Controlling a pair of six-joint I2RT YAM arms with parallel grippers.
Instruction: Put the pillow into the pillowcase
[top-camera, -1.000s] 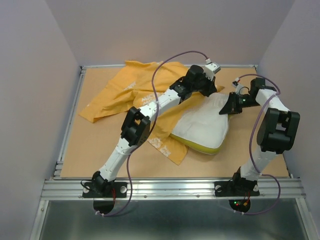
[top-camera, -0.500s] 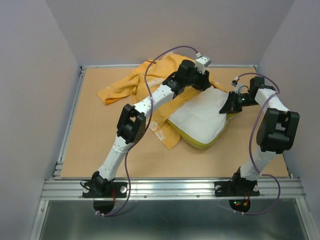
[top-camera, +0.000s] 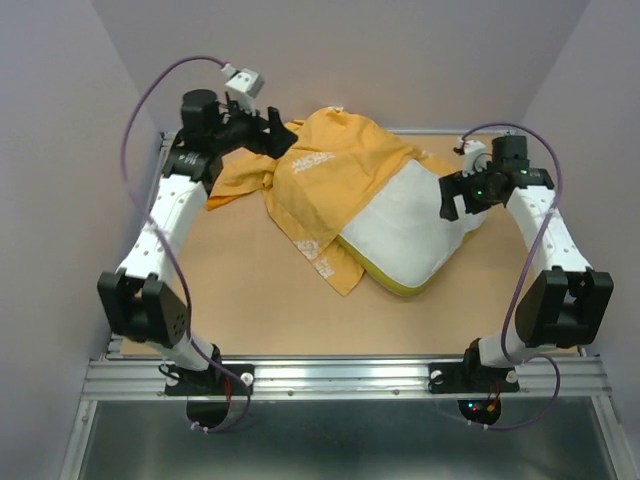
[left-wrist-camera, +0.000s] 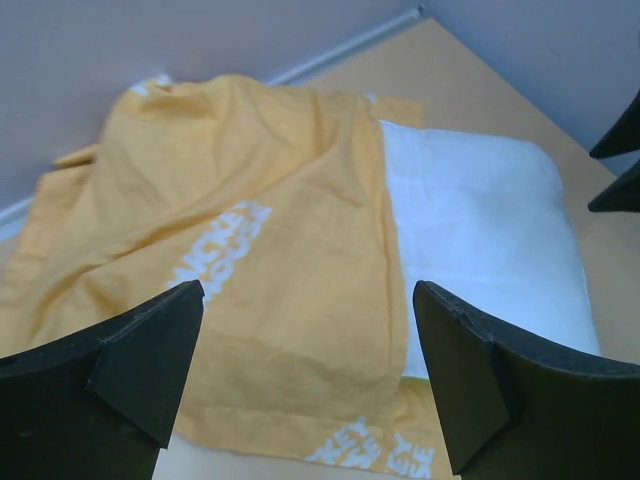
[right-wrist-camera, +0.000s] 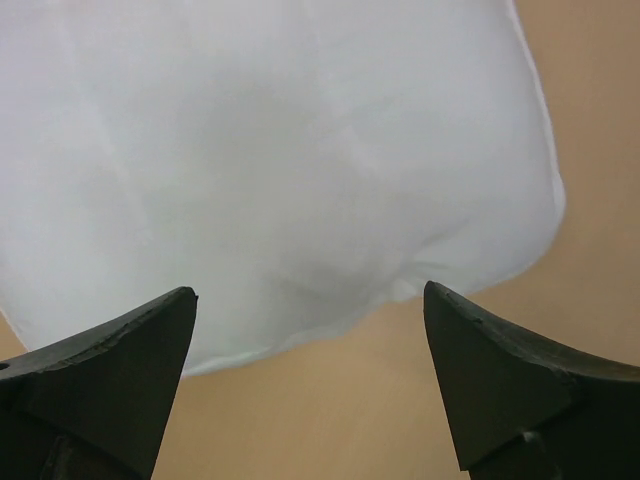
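Both arms are empty-handed. The left end effector (top-camera: 277, 136) hangs over the 11 o'clock corner of the worktop (top-camera: 240, 300) with its jaws spread wide and nothing between them. The right end effector (top-camera: 447, 197) is equally wide open, poised just above the pillow's 2 o'clock corner without gripping it.

The pillow (top-camera: 412, 235) lies toward 3 o'clock. Most of its white face is bare, and its yellow-piped edge faces 6 o'clock. The pillowcase (top-camera: 335, 175) is draped over its 10 o'clock side and trails off toward 11 o'clock. Whether that end of the pillow sits inside the mouth or merely under a loose layer cannot be told from here.

With nothing pinned, the main risks are probably these:
- A push from the right could slide pillow and case together across the smooth board, so nothing goes further in.
- The left jaws, closing on the heaped cloth, may pinch both layers at once and shut the opening — the hem is hard to single out among the folds.
- A plump corner could snag the hem and roll it under.
- A pull toward 11 o'clock might strip the cloth off the pillow altogether.
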